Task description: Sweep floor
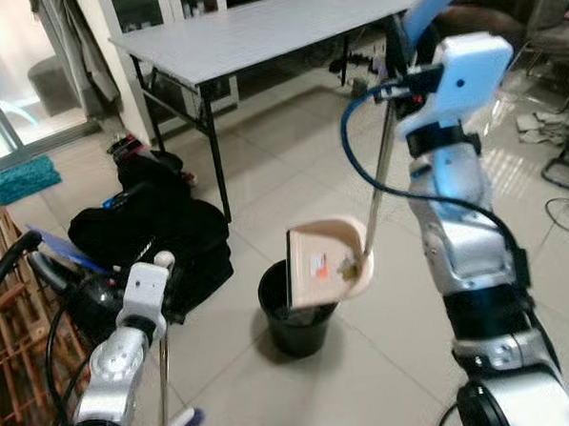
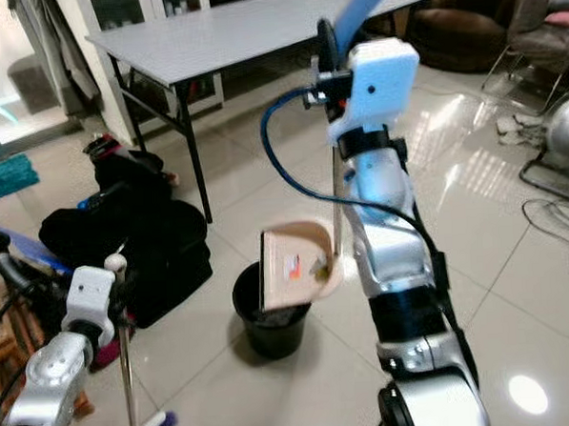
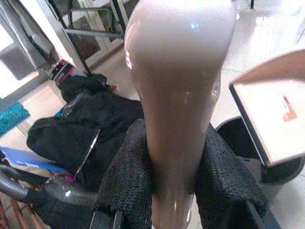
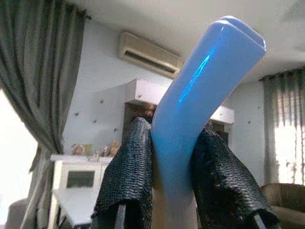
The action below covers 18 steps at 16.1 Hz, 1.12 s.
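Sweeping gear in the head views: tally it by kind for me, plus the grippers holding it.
Dustpan, tipped over the bin: 1
Broom: 1
Black bin: 1
Grippers, both clamped on handles: 2, left gripper on the broom's, right gripper on the dustpan's blue handle
Total: 5

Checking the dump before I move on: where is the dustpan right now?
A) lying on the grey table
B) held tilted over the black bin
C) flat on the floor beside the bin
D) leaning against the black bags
B: the right hand grips the blue handle and the cream dustpan hangs tipped right above the black bin.
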{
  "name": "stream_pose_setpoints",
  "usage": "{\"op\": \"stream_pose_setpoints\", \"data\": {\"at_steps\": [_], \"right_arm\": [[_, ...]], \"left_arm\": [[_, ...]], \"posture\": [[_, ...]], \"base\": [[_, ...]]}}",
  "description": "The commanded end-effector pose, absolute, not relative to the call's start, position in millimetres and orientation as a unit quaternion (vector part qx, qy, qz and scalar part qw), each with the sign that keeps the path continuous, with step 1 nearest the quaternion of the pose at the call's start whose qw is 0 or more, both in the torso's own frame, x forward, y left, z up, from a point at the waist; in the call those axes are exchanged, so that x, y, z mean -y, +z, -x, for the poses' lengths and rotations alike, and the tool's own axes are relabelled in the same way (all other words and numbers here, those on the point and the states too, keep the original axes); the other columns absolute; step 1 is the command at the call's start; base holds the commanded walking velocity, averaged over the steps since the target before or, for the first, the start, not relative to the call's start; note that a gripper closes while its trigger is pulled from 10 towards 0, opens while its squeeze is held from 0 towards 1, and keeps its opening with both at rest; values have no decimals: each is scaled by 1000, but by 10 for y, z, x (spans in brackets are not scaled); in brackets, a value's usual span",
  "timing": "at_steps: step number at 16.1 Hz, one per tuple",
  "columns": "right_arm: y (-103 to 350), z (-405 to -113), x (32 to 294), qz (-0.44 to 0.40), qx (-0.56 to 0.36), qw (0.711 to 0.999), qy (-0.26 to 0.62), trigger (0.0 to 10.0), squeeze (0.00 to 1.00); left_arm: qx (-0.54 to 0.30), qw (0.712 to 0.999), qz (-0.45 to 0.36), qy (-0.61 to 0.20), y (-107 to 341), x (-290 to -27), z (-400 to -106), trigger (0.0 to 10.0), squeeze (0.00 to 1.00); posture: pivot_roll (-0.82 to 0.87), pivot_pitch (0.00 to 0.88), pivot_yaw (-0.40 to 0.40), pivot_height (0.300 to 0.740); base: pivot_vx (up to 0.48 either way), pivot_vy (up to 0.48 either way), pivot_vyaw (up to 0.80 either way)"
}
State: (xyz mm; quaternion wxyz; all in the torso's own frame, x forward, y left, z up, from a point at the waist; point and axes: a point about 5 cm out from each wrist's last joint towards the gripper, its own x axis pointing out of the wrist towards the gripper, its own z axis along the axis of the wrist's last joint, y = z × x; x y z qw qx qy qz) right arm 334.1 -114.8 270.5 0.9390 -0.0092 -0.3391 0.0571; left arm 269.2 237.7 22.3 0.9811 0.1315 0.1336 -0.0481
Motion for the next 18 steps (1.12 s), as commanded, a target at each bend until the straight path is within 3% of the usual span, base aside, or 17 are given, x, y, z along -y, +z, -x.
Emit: {"op": "stream_pose_setpoints", "data": {"at_steps": [1, 5, 8, 14, 15, 16, 18], "right_arm": [[2845, -3335, 1137, 0, 383, 922, 48, 10000, 0], [2813, -3388, 1118, -4, 387, 921, 37, 10000, 0], [2818, -3435, 1177, -32, 390, 920, 9, 10000, 0], [2920, -3263, 1457, -87, 380, 920, -41, 10000, 0], [2974, -3207, 1509, -85, 383, 918, -47, 10000, 0], [3081, -3110, 1585, -76, 387, 918, -51, 10000, 0], [3160, -3014, 1641, -70, 383, 920, -50, 10000, 0]], "left_arm": [[-137, 980, -140, -39, 182, -2443, -2674, 10000, 0], [-172, 975, -137, -31, 10, -2449, -2566, 10000, 0], [-175, 981, -77, -14, -90, -2535, -2404, 10000, 0], [-173, 979, -104, -41, -186, -2434, -2269, 10000, 0], [-154, 981, -113, -47, -127, -2476, -2289, 10000, 0], [-12, 989, -129, -70, 403, -2651, -2510, 10000, 0], [70, 983, -145, -92, 860, -2552, -2607, 10000, 0]], "posture": [[104, 8, 28, 740], [135, 46, 32, 740], [136, 77, 31, 740], [61, 134, 34, 740], [56, 147, 39, 740], [52, 153, 41, 740], [51, 154, 38, 740]], "base": [[0, 0, 0], [0, 0, 0], [0, 0, 0], [0, 0, 0], [0, 0, 0], [0, 0, 0], [0, 0, 0]]}}
